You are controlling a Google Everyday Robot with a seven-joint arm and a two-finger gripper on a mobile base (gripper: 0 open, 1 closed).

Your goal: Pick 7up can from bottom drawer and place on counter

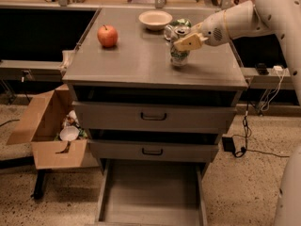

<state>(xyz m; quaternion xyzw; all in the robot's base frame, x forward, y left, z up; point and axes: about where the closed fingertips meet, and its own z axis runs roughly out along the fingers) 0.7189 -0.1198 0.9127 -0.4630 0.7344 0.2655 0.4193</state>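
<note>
Cardboard box (44, 126): on the floor left of the cabinet, flaps open, well clear of the arm's work.
Apple (107, 36): on the left part of the counter (136, 65), well apart from the can and not in its way.
Bottom drawer (150, 192): pulled fully out, plain grey floor showing, nothing in it; the can is no longer here.
Upper drawers (154, 117): both only slightly open, so nothing juts into the arm's path above.
Bowl (155, 19): near the back edge, just left of the gripper, leaving bare metal in front of it.
7up can (178, 56): upright right of centre on the counter, its base apparently on the surface; likely being set here because this patch is open.
Gripper (181, 44): over the counter, reaching in from the right, tan fingers pinching the 7up can near its top.
Green can (182, 22): on its side just behind the gripper; pulling out backwards risks nudging it, and up looks safer.
Right edge: near the can, though some bare counter lies between.
</note>
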